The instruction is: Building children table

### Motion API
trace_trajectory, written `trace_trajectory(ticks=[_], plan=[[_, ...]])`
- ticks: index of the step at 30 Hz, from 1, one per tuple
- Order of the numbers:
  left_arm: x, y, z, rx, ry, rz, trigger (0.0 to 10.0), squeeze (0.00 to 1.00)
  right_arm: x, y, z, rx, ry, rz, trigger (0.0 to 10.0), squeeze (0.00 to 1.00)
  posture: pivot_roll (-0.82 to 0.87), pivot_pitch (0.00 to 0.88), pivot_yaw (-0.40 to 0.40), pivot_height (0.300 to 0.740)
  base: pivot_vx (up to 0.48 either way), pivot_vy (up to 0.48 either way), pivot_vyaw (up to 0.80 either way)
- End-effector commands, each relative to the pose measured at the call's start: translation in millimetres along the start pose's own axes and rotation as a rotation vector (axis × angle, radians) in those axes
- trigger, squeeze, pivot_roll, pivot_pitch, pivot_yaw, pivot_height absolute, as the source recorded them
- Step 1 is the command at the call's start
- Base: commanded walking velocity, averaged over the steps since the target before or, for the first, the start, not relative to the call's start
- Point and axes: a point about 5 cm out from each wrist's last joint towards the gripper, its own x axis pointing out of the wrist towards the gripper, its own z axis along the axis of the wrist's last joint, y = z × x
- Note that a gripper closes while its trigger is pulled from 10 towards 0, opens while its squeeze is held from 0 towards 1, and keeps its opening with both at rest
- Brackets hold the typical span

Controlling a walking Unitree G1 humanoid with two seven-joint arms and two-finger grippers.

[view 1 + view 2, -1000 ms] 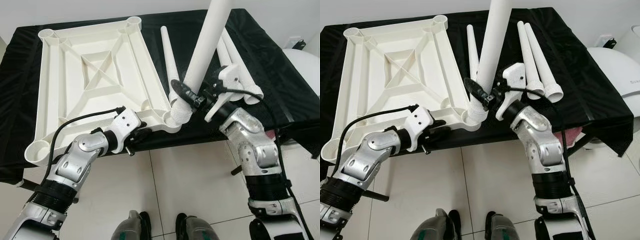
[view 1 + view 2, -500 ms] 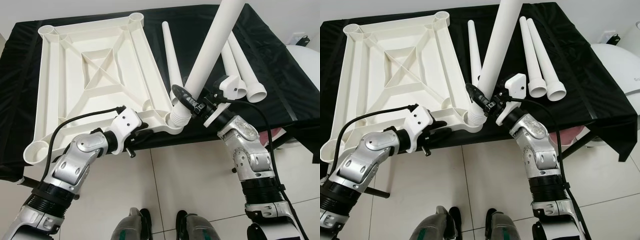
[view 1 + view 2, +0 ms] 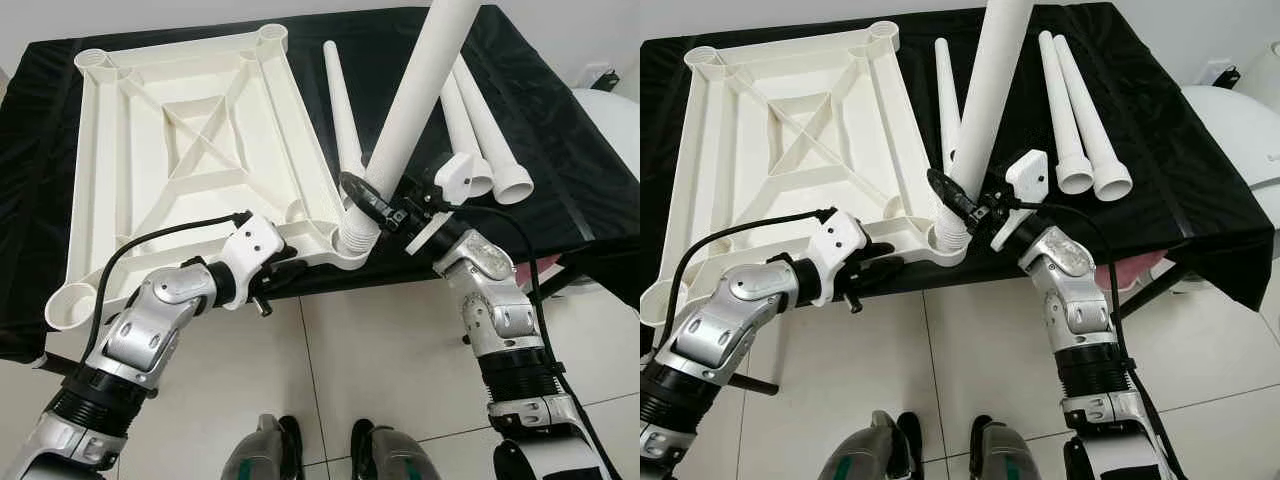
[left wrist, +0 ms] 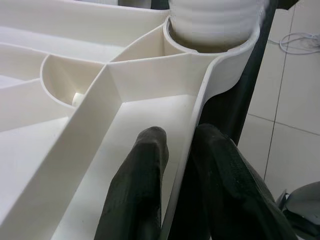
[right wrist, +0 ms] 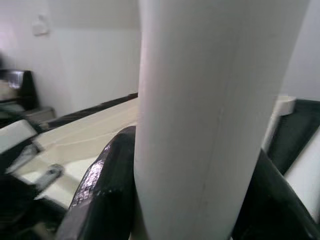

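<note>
The right hand (image 3: 372,205) is gripping a white leg (image 3: 410,120) whose threaded end is sitting in the near corner socket of the upturned white frame (image 3: 180,150) on the black tabletop (image 3: 560,140), while the left hand (image 4: 180,150) is pinching the frame's rim.

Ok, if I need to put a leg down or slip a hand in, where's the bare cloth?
Bare black cloth lies right of the two paired legs, out to the edge. A narrower strip runs between them and the single leg. The near corner socket is crowded: right gripper on the raised leg, left gripper pinching the tabletop rim.
</note>
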Motion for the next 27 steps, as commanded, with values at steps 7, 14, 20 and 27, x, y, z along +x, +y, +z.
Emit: trace_trajectory(ticks=[7, 14, 20, 27], plan=[[-4.0, -1.3, 17, 0.036, -0.073, -0.032, 10.0, 0.0, -0.6, 15.6, -6, 0.038, 0.02, 0.095, 10.0, 0.0, -0.04, 0.206, 0.013, 0.74, 0.0, 0.0, 0.0], [-3.6, -1.4, 18, 0.029, -0.077, -0.034, 10.0, 0.0, -6.2, 4.6, -8, 0.008, 0.032, 0.028, 10.0, 0.0, -0.05, 0.203, 0.014, 0.74, 0.0, 0.0, 0.0], [-3.7, -1.5, 19, 0.03, -0.081, -0.036, 10.0, 0.0, -8.5, -5.4, -9, -0.016, 0.032, -0.027, 10.0, 0.0, -0.05, 0.202, 0.014, 0.74, 0.0, 0.0, 0.0], [-4.5, -1.4, 20, 0.029, -0.08, -0.035, 10.0, 0.0, -8.1, -7.3, -10, -0.017, 0.036, -0.029, 10.0, 0.0, -0.05, 0.206, 0.014, 0.74, 0.0, 0.0, 0.0]])
